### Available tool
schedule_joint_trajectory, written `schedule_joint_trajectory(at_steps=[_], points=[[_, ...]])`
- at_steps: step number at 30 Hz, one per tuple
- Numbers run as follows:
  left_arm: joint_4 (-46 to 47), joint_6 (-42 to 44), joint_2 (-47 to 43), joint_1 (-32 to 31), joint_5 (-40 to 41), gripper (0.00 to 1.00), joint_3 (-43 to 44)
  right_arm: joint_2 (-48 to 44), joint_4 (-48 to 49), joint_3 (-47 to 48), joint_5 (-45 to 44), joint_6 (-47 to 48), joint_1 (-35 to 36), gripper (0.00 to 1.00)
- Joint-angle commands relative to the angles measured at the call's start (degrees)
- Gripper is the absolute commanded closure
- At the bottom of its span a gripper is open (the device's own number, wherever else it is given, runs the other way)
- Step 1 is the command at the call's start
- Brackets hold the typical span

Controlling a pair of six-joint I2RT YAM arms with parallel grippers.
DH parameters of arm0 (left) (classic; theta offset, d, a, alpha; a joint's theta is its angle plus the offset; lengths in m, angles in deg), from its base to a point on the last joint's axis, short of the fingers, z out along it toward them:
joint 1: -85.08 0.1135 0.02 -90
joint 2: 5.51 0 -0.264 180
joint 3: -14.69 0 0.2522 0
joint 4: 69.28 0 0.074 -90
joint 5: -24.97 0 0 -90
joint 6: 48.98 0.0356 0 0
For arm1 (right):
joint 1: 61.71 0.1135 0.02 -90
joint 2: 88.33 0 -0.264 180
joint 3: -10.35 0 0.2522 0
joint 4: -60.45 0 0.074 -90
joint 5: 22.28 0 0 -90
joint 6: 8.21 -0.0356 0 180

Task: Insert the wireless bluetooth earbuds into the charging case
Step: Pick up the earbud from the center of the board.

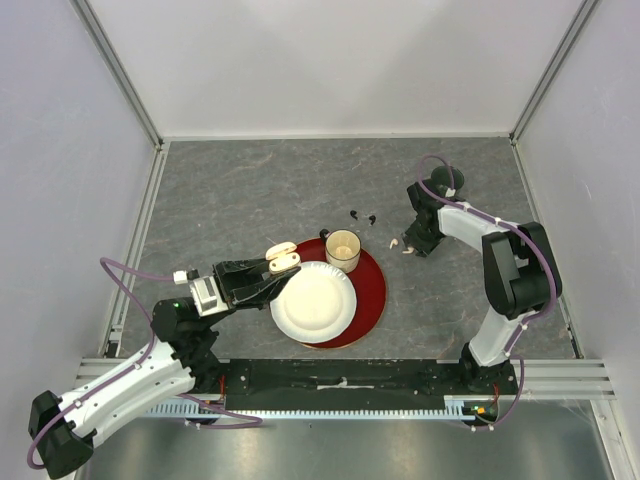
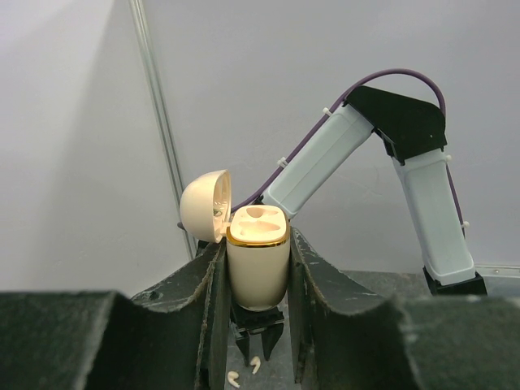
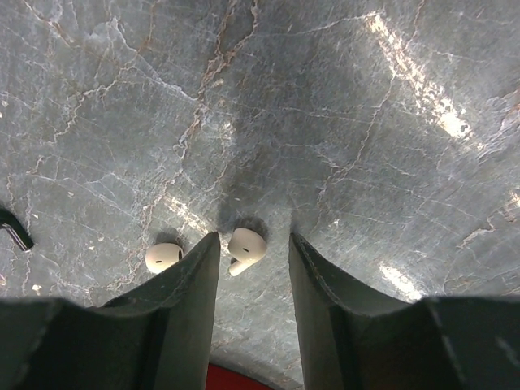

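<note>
My left gripper (image 2: 257,244) is shut on the cream charging case (image 2: 257,264) and holds it upright. The case's lid (image 2: 205,205) is hinged open to the left, and both sockets show bare. From above, the case (image 1: 283,258) hangs over the red tray's left rim. My right gripper (image 3: 253,240) points down at the table, open. One white earbud (image 3: 246,246) lies between its fingers, closer to the left one. The other white earbud (image 3: 163,257) lies just outside that left finger. The black earbuds (image 1: 361,214) lie on the table further back.
A red round tray (image 1: 372,290) holds a white plate (image 1: 313,300) and a mug (image 1: 343,248), just left of the right gripper (image 1: 412,245). White walls with metal rails close in the grey marbled table (image 1: 250,190).
</note>
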Motion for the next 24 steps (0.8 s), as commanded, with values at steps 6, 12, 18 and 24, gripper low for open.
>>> schedule_joint_trajectory(at_steps=[6,12,18,24], points=[[1.5,2.3,-0.3,-0.2,1.6,0.98,-0.3,2.3,0.4,0.7,-2.1,0.8,0.4,0.57],[1.6,2.3,0.3,-0.2,1.7,0.98,-0.1,2.8,0.6,0.6,-2.1,2.0,0.4,0.60],[2.1,2.2,1.1,-0.2,1.6,0.98,-0.2,2.9,0.9,-0.1,-1.9,4.7,0.5,0.64],[2.2,2.2,1.2,-0.2,1.7,0.98,-0.3,2.9,1.5,-0.5,-2.0,7.8,0.6,0.71]])
